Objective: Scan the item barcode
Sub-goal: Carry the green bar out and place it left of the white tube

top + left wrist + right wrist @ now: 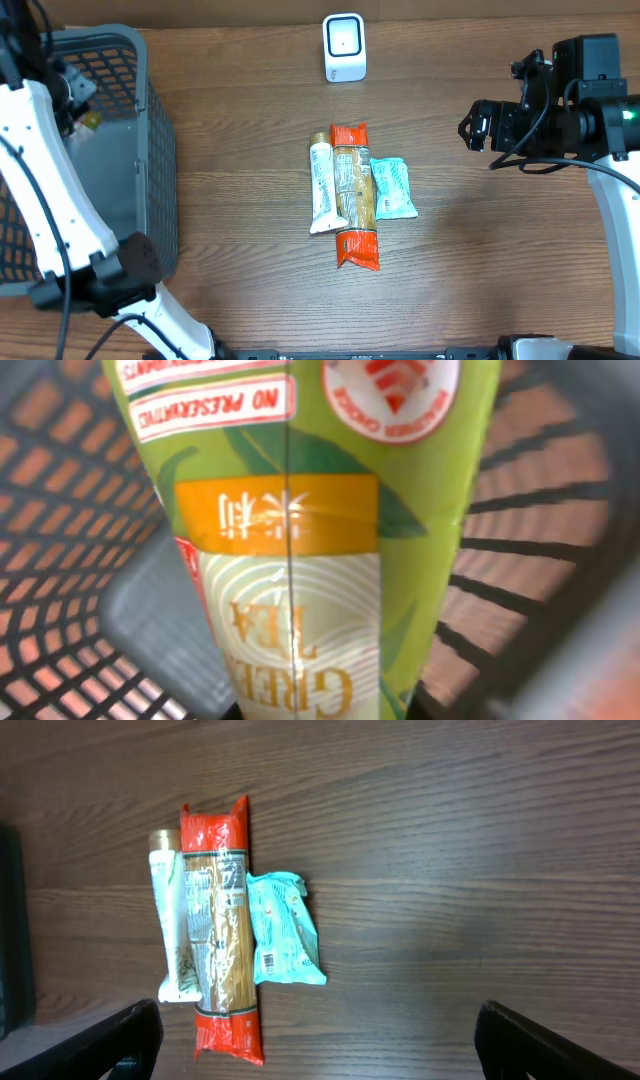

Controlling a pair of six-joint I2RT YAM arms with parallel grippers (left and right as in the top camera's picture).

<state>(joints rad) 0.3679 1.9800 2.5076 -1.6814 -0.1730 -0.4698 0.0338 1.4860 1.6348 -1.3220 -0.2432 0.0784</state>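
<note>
The left hand [72, 105] is clenched, judged to be grasping the green printed tea packet [290, 540] inside the grey mesh plastic basket [160, 150], so pickup is the step in hand. Next it must clear the basket wall and present the barcode to the small white scanner [344, 47]. The wooden table [240, 120] between them lies open, and the right hand [470, 128] stands released, well apart.

The surface [500, 260] is brown wood with lines, the basket [162, 160] is grey plastic, and the green tea pack [330, 590] looks smooth and shiny.
</note>
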